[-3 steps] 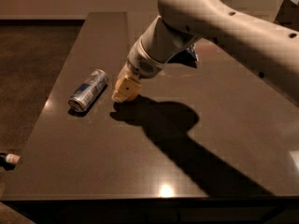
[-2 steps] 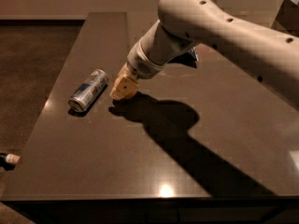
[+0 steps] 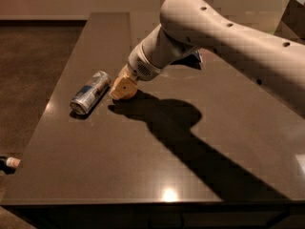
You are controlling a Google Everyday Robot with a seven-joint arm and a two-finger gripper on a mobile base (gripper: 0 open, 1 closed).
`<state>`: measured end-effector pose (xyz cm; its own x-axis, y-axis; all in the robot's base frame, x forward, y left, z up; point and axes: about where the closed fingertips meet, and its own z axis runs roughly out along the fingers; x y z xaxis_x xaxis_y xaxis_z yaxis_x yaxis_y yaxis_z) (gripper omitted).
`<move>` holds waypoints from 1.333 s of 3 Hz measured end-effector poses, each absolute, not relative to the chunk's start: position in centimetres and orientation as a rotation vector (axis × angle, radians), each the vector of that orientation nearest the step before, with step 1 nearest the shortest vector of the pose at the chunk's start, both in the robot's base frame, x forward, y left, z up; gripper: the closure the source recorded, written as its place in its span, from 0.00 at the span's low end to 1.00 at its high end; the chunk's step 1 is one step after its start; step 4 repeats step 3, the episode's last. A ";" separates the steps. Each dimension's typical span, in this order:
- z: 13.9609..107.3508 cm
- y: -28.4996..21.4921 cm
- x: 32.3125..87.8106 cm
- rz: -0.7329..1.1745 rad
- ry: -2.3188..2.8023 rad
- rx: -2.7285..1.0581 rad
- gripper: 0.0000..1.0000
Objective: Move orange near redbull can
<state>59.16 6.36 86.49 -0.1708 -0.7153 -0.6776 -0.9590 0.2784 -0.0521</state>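
At the far left edge, off the table and low in the view, a small dark object with a light tip lies on the floor; its type cannot be determined.

The table has a dark, glossy top that reflects a ceiling light near its front edge.

The can lies on its side on the left part of the table, with its long axis running from front-left to back-right. Its body is silver and blue, and the end facing the camera shows a metal rim. A blue panel is visible on its side, but no writing on it can be read.

Just to the right of the can, the gripper is positioned low over the table surface, near the can's far end. The tan fingers point down and toward the can. Whether they are released or clenched cannot be determined from this view, and nothing can be confirmed between them. Contact between the gripper and the can cannot be confirmed.

The orange is partly visible behind the gripper's fingers.

The pale arm extends from the gripper up to the right edge, casting a broad shadow across the table. A small blue-and-white item shows partly behind the arm.
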 end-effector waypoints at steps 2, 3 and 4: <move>86.2 5.5 59.5 0.532 1.964 -1.506 0.00; 86.2 5.5 59.5 0.532 1.964 -1.506 0.00; 86.2 5.5 59.5 0.532 1.964 -1.506 0.00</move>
